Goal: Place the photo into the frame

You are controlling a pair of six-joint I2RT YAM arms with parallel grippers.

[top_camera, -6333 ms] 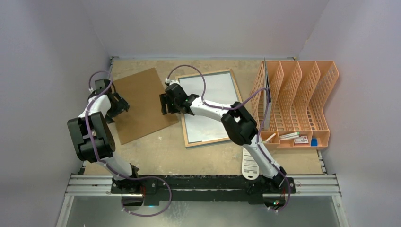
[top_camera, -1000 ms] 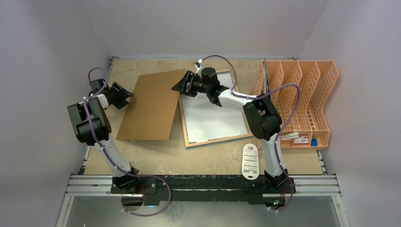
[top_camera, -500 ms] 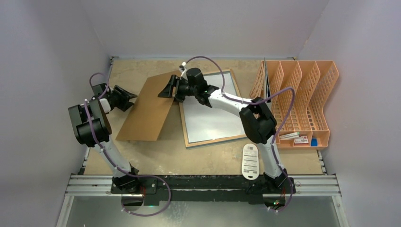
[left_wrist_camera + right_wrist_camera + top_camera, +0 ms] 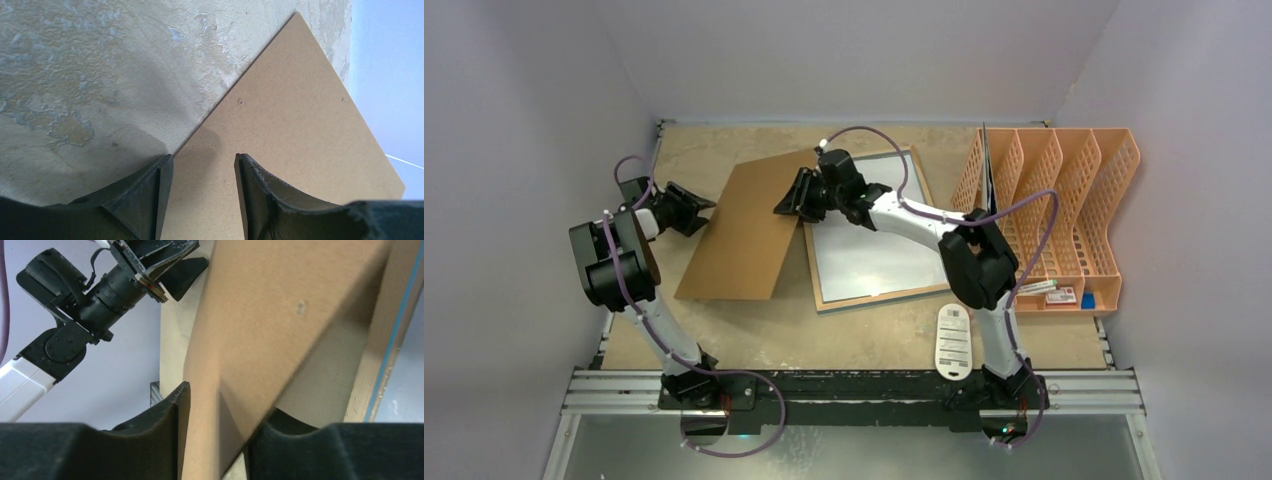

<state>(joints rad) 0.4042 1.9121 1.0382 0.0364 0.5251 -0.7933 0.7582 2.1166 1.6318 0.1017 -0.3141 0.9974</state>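
The frame [image 4: 894,294] lies face down at mid-table, wood back up, its blue edge [image 4: 385,340] showing in the right wrist view. A white sheet, the photo [image 4: 874,255] back up, lies inside it. The brown backing board [image 4: 744,230] slants left of the frame with its right edge raised. My right gripper [image 4: 786,200] is at that raised edge. The board [image 4: 260,315] slants through its jaws [image 4: 220,405], against the left finger and over the right one. My left gripper [image 4: 707,207] is open at the board's left edge, fingers apart [image 4: 204,157] over the board [image 4: 290,125].
An orange file organiser [image 4: 1054,220] stands at the right, a dark sheet [image 4: 987,170] upright in its first slot and small items [image 4: 1054,292] in its front tray. A white remote-like strip [image 4: 953,342] lies near the right arm's base. Walls close in left, right and back.
The board's raised right edge has come down a little since half a second ago, and my right gripper has shifted slightly right with it. The left gripper has hardly moved.
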